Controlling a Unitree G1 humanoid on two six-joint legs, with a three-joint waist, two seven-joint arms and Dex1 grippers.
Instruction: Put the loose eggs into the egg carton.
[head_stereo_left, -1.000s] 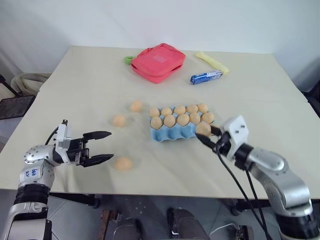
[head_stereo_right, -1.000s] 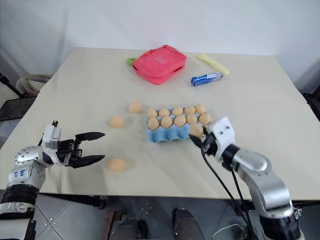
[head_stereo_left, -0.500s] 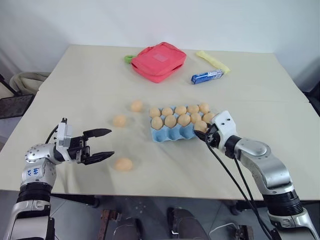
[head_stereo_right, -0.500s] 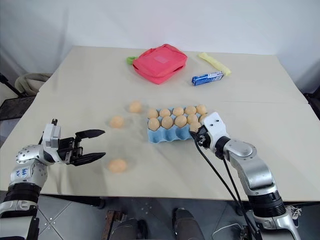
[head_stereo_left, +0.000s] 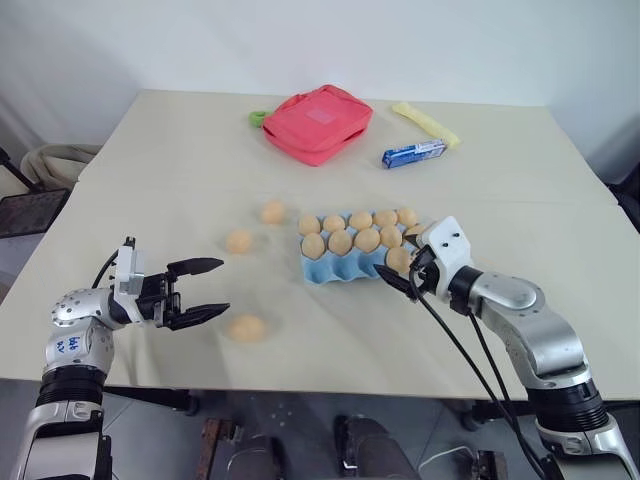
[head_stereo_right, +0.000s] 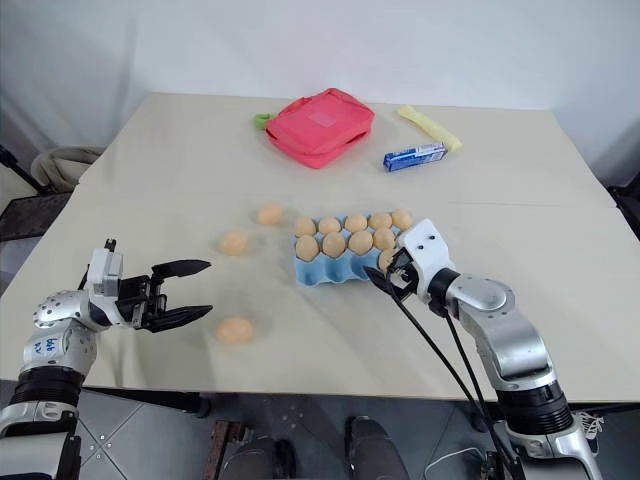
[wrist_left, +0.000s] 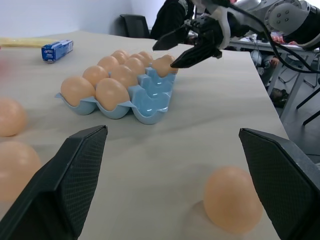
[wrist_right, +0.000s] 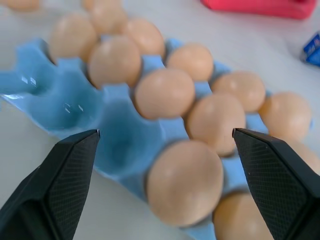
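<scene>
Beige laminate table (head_stereo_left: 150, 170) carries the whole job. At its far side lie a red pouch (head_stereo_left: 316, 122), a yellow packet (head_stereo_left: 425, 122) and a blue wrapped bar (head_stereo_left: 412, 153), none of them part of the work.

Centre of the table: the light-blue egg carton (head_stereo_left: 345, 268). Its two far rows appear full. In the near row two eggs sit in the two cups at the robot's right end; the other near cups look empty, as far as the right wrist view shows.

Right gripper (head_stereo_left: 397, 271) stands at that right end of the carton, jaws wide either side of a seated egg and gripping nothing. My reading is that this egg counts as delivered.

Left gripper (head_stereo_left: 205, 290) hovers over the table's near left, jaws wide and empty, with one loose egg (head_stereo_left: 246, 328) just beside it on the table.

Two more loose eggs lie left of the carton: one (head_stereo_left: 238, 241) well apart from it, another (head_stereo_left: 272, 212) near its far left corner.

Judgement: most of the task is done. Three eggs remain on the table, with empty cups to take them.
</scene>
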